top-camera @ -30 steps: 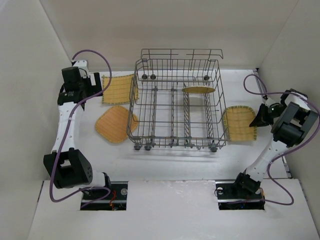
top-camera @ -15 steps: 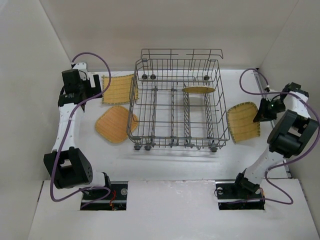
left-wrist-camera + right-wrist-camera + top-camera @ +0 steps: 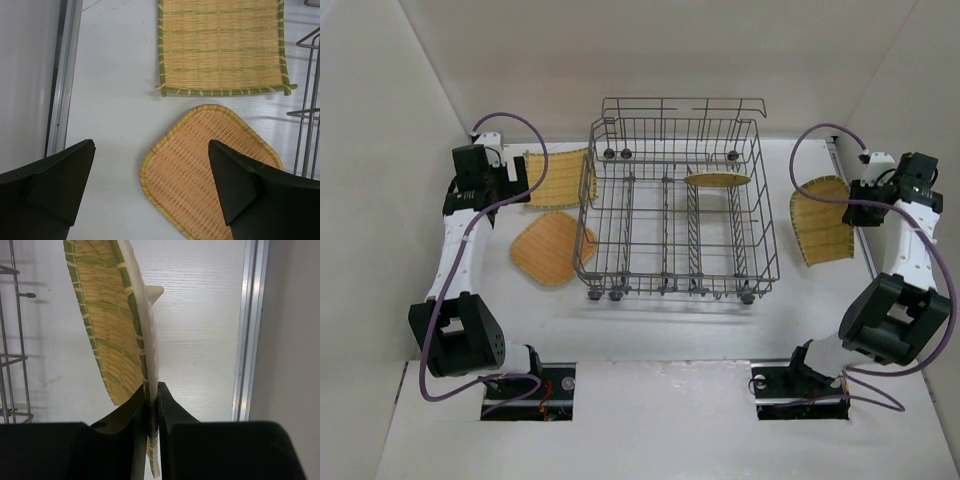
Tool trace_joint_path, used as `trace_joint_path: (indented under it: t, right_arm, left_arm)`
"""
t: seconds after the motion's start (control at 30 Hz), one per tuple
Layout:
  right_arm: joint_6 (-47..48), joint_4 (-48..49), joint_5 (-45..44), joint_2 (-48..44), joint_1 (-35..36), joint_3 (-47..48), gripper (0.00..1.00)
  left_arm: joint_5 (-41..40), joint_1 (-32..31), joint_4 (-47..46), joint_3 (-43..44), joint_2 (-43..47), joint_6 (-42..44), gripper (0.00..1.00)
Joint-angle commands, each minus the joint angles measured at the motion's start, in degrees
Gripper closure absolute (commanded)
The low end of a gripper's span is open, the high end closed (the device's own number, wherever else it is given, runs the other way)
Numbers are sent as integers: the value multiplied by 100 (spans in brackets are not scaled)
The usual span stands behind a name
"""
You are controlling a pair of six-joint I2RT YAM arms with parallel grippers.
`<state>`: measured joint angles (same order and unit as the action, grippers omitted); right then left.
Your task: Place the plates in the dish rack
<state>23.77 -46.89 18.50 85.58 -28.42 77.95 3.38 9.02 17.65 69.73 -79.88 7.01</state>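
Note:
The grey wire dish rack (image 3: pixel 675 215) stands mid-table, with one tan plate (image 3: pixel 717 181) on edge among its tines. My right gripper (image 3: pixel 865 212) is shut on the rim of a striped pale yellow plate (image 3: pixel 823 220) and holds it tilted above the table, right of the rack; the right wrist view shows this plate (image 3: pixel 107 335) edge-on between the fingers (image 3: pixel 172 415). My left gripper (image 3: pixel 508 186) is open and empty above two plates lying flat left of the rack: a striped square plate (image 3: pixel 222 45) and a plain orange plate (image 3: pixel 210 167).
White walls enclose the table on the left, back and right. A metal rail (image 3: pixel 247 330) runs along the right wall and another rail (image 3: pixel 62 75) along the left wall. Purple cables loop off both arms.
My right gripper has lifted the striped plate off the table and swung it up and back, tilting it on edge. My left gripper has shifted slightly toward the near side.

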Motion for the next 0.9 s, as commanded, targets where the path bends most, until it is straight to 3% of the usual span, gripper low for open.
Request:
trace_joint_path:
  t: [0.0, 0.53, 0.87]
  right_arm:
    - [-4, 655, 5, -708, 113, -104, 100]
    - [-408, 1516, -163, -2985, 745, -263, 100]
    - [-312, 2017, -207, -3258, 1659, 141, 100]
  left_arm:
    - [40, -18, -218, -135, 227, -33, 2]
    - [84, -80, -359, -601, 324, -41, 1]
    - [93, -80, -367, -786, 429, -50, 1]
